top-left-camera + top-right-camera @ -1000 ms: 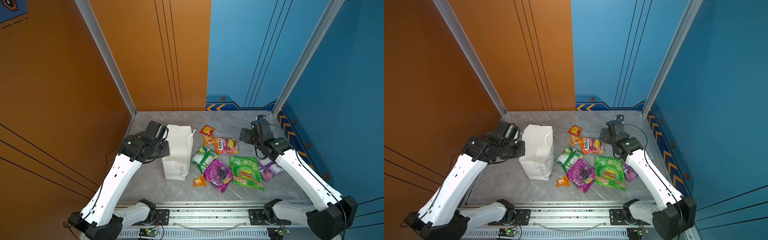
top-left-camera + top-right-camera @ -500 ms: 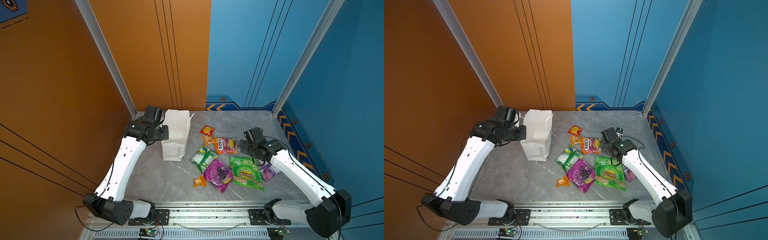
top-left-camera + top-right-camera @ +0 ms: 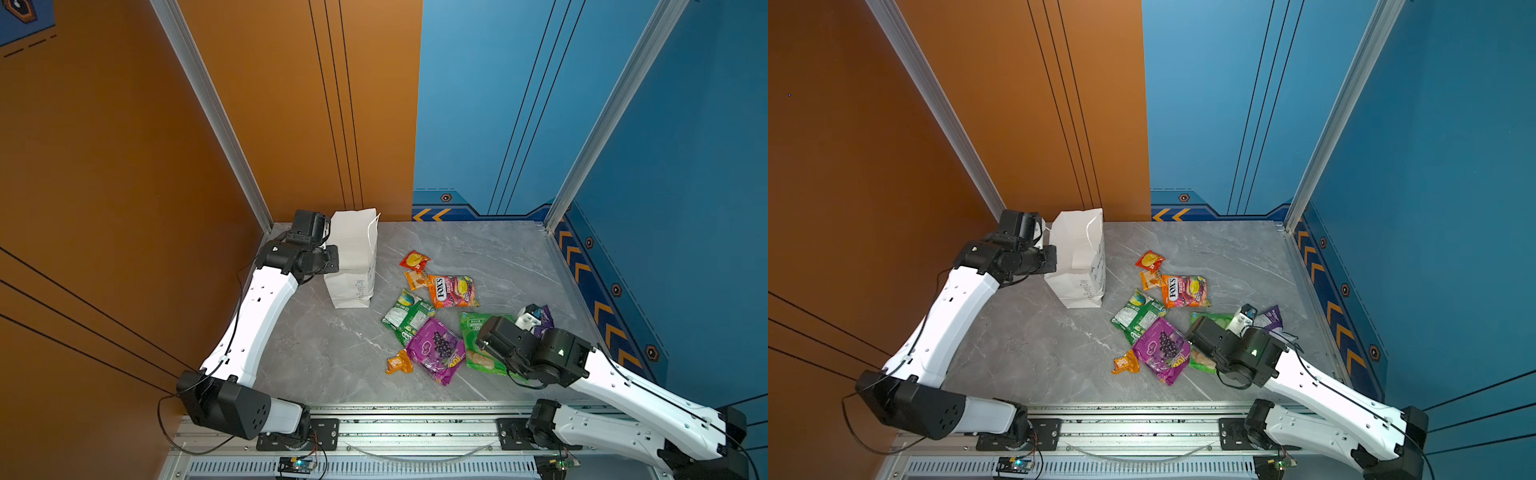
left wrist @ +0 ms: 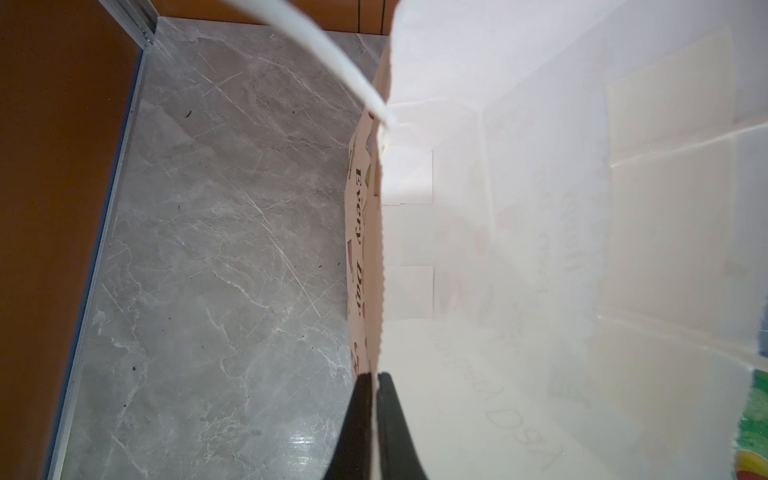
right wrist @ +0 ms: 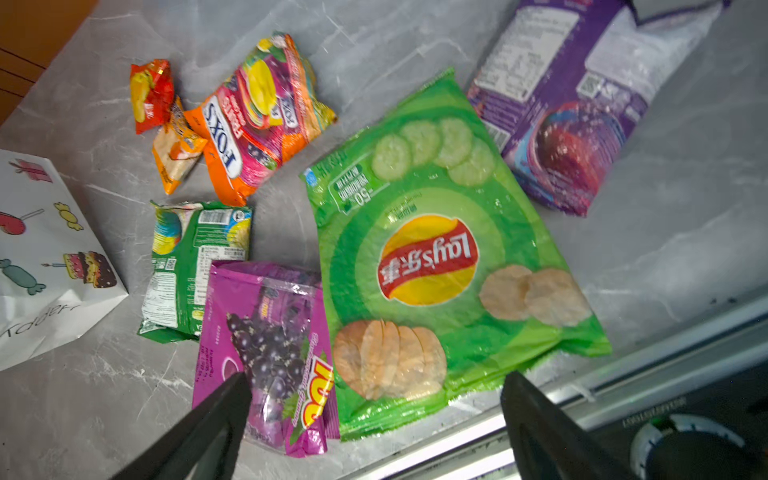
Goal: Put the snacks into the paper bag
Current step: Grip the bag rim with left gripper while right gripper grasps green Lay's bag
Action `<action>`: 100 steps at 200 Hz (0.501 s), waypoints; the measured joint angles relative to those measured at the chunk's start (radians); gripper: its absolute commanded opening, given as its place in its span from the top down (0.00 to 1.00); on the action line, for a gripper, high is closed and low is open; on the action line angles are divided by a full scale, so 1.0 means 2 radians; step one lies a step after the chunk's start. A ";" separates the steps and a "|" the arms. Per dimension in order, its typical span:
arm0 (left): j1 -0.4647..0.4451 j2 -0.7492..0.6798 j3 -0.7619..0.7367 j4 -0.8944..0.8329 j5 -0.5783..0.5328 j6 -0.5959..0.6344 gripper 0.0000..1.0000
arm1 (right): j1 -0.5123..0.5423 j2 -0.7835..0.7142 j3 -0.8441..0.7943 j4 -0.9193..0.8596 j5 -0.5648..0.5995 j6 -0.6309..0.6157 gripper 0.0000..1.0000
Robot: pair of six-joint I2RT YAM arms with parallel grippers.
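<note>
Grey marbled tabletop [image 3: 332,365] is carrying the whole job. Nearest the front rail [image 3: 415,409], the right gripper [image 5: 376,374] is hovering with its jaws spread wide and nothing between them, straddling the near edge of the green Lay's bag [image 5: 436,257]. That spread is probably suiting the largest packet. One finger is hanging over the purple grape bag [image 5: 270,345], which is lying against the Lay's bag, so a careless closing is risking a pinch on both. A small orange packet [image 3: 399,363] is lying just beside the grape bag, and a dark purple packet [image 5: 582,104] is lying near the Lay's bag's other side.

Farther in, the green-white bag [image 3: 405,316], the Fox's bag [image 3: 453,291], a second orange packet [image 3: 415,279] and a red packet [image 3: 414,260] are lying loose.

Farthest back, by the orange wall [image 3: 291,104], the paper bag [image 3: 353,257] is standing upright, apart from the packets. The left gripper [image 4: 374,378] is pinching its rim, jaws closed on the paper with one finger inside and one outside. This is seemingly to steady it and hold the mouth open for drops. Its inside is showing only white paper in the left wrist view, so nothing is looking packed yet.
</note>
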 measured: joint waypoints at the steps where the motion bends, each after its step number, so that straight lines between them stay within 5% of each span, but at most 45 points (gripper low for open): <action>1: 0.000 -0.001 -0.002 0.001 0.000 0.000 1.00 | 0.004 0.000 -0.001 -0.001 0.001 0.007 0.05; 53: 0.005 -0.046 -0.038 0.037 -0.002 0.000 1.00 | 0.057 -0.022 -0.051 -0.016 0.010 0.183 0.10; 100: 0.003 -0.058 -0.056 0.055 -0.008 0.002 1.00 | 0.062 -0.070 -0.148 0.026 0.007 0.242 0.13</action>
